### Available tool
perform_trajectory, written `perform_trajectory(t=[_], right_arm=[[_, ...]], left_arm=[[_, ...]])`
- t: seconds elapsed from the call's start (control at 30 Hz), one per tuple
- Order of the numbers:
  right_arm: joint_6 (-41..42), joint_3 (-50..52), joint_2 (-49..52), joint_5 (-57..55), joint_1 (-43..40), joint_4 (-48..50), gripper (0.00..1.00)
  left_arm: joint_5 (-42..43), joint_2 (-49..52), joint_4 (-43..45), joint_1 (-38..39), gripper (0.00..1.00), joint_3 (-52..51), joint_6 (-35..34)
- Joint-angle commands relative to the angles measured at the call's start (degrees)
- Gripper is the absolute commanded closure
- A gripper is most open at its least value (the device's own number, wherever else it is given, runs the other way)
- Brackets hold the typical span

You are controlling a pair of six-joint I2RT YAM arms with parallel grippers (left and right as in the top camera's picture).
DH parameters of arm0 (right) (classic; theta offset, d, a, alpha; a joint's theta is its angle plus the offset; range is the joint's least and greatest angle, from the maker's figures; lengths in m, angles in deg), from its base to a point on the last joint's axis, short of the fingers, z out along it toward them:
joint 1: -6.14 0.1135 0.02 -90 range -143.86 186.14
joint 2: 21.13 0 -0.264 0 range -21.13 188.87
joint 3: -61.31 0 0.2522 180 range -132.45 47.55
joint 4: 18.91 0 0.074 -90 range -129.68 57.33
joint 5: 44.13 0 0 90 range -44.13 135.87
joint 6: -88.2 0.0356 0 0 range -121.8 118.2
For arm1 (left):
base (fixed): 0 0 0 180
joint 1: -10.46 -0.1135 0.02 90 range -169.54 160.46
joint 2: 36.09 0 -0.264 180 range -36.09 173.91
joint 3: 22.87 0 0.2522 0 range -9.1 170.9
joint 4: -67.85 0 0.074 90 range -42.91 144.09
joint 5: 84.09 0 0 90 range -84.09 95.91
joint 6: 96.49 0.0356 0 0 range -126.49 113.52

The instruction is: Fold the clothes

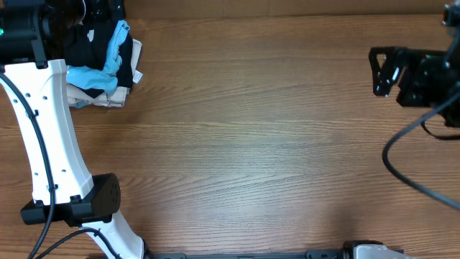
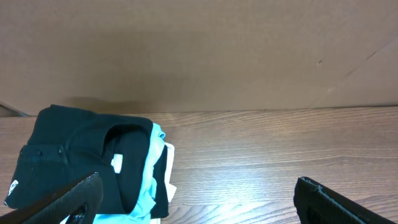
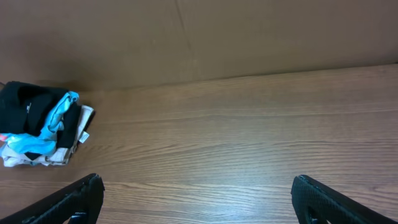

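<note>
Black shirt [image 2: 74, 155] tops the pile [image 2: 157, 142] on the counter [image 2: 280, 155]; its white logo [image 2: 13, 185] is unreadable. The left jaws and right jaws stand wide open, empty.

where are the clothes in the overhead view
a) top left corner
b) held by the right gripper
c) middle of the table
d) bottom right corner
a: the clothes lie heaped in the top left corner of the table.

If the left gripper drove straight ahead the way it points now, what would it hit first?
The left gripper would probably meet the bare table or the brown wall first, passing right of the clothes. Between the open jaws part of the clothes shows at the left and bare table at the right, then the brown wall. Depth is unclear.
</note>
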Motion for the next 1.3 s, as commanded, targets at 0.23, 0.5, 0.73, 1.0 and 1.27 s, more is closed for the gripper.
perform_trajectory(t=[0.23,0.5,0.73,1.0,1.27], right_arm=[[-0.68,-0.15,1.29,-2.47,0.22,-0.96,0.0],[-0.42,0.55,0.59,-1.49,0.22,10.38,0.0],[-0.44,11.15,-5.07,1.51,0.22,25.33,0.0],[-0.44,38.14,-17.42,4.0,0.22,46.86,0.0],[-0.44,64.61,-30.01,4.24,0.46,64.85,0.0]], left_arm=[[0.85,0.07,0.04,-0.07,0.0,-0.13,-1.14],[0.85,0.07,0.04,-0.07,0.0,-0.13,-1.14],[0.85,0.07,0.04,-0.07,0.0,-0.13,-1.14],[0.85,0.07,0.04,-0.07,0.0,-0.13,-1.14],[0.85,0.07,0.04,-0.07,0.0,-0.13,-1.14]])
